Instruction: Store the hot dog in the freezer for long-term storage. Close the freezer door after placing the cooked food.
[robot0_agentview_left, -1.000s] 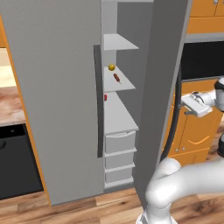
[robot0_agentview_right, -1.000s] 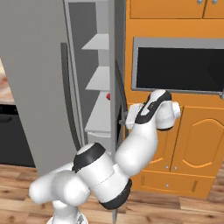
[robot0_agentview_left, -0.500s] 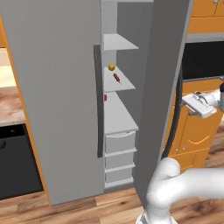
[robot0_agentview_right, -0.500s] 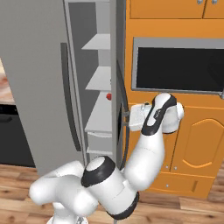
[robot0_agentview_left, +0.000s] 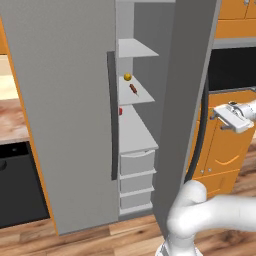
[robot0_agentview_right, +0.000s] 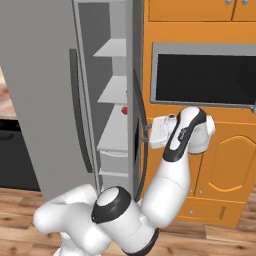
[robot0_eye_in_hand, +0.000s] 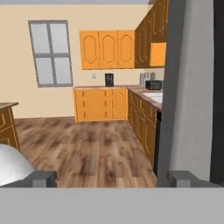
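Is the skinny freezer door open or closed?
Open. The freezer door swings out toward us, so the white shelves, the drawers and the hot dog inside show.

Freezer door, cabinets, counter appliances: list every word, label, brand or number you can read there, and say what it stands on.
None: no legible text anywhere.
The freezer door bears only a long dark handle, with no lettering to be made out.
The orange cabinets are plain, with no label.
The small dark appliance on the far counter is too small to read, if it carries any marking at all.
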